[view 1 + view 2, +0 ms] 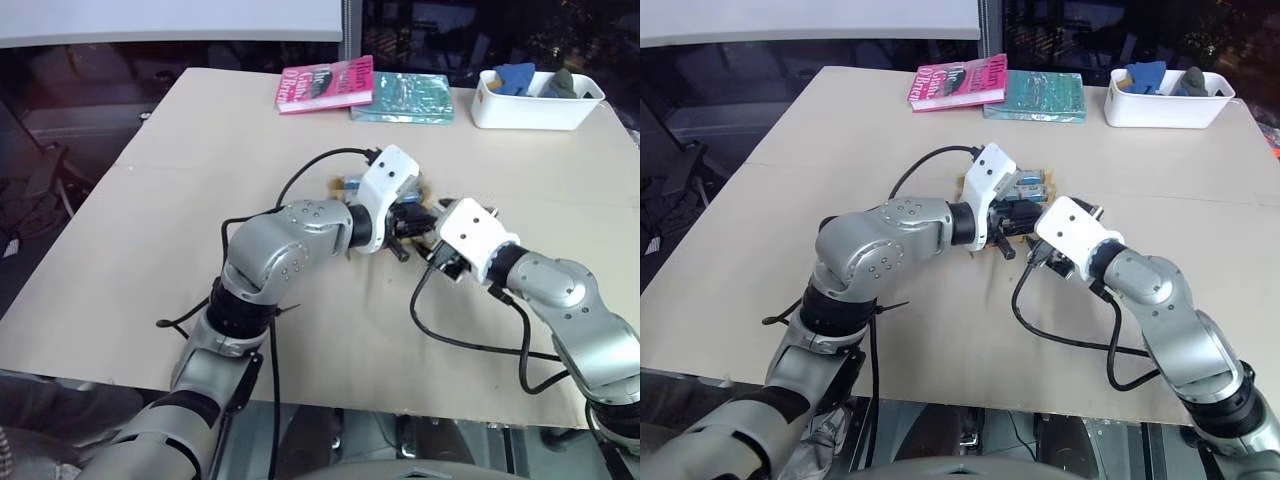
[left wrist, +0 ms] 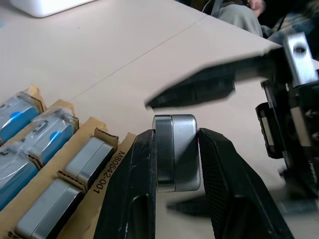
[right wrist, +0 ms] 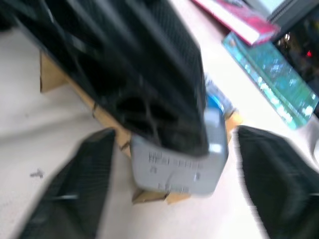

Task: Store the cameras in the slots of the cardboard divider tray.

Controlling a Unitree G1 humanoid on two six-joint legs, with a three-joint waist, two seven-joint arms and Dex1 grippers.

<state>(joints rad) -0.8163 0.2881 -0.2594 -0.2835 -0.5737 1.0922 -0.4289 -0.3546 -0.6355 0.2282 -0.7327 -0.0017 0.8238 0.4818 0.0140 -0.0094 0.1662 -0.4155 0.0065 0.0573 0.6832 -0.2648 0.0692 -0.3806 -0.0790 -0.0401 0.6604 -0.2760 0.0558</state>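
Observation:
My left gripper (image 2: pixel 175 133) is shut on one of the cameras (image 2: pixel 174 154), a silver-grey block with rounded corners, held well above the table beside the cardboard divider tray (image 2: pixel 107 167). Several more cameras (image 2: pixel 50 134) stand in the tray's slots, some wrapped with blue patches, some plain grey (image 2: pixel 92 157). My right gripper (image 3: pixel 174 132) is open, with its fingers (image 3: pixel 84 184) spread wide on both sides of that same held camera (image 3: pixel 174 172) and not touching it. From the head, both grippers meet at the table's middle, and the tray (image 1: pixel 1035 185) peeks out behind the left wrist.
A pink book (image 1: pixel 325 84) and a teal book (image 1: pixel 403 97) lie at the table's far edge. A white bin (image 1: pixel 530 112) holding blue and dark items stands at the far right. Black cables trail over the tan table (image 1: pixel 200 150) by both arms.

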